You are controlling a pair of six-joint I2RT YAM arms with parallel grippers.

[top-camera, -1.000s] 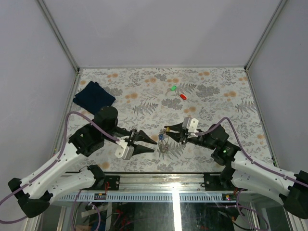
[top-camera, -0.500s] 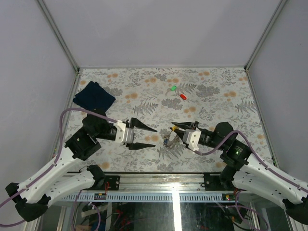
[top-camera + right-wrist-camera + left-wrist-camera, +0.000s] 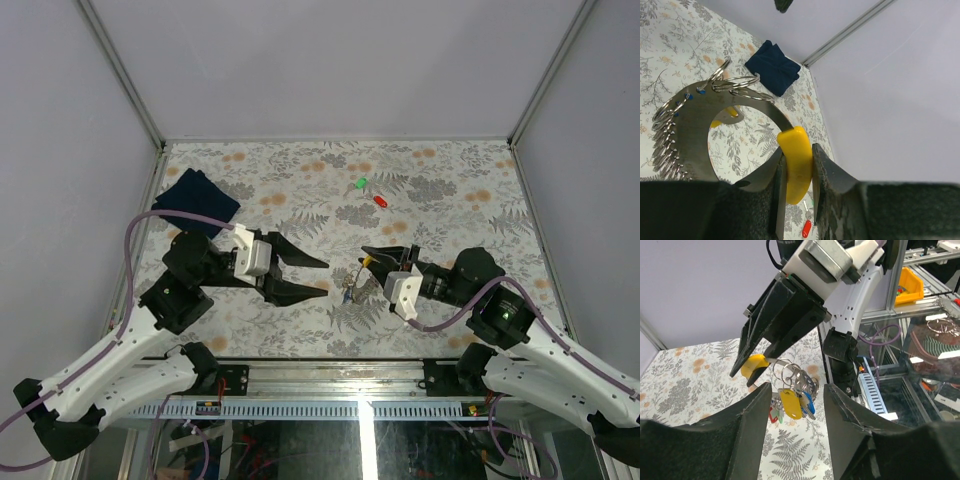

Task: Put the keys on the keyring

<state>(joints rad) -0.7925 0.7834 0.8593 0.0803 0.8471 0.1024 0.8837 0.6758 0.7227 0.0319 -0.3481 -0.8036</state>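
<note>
Floral table [image 3: 300, 170], room toward far edge — left claw [image 3: 327, 279] gaping; right claw [image 3: 366, 261] pinching yellow tag [image 3: 796, 165], keyring [image 3: 800, 382] seemingly hanging.

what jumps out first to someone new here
The yellow tag pinched between the right fingers stands out, near the front middle of the table, with a bunch of keys and silvery rings dangling from it. The left fingers stand open just left of it, facing it. Farther back a green key and a red key lie loose, with a dark blue cloth in the back left corner.
</note>
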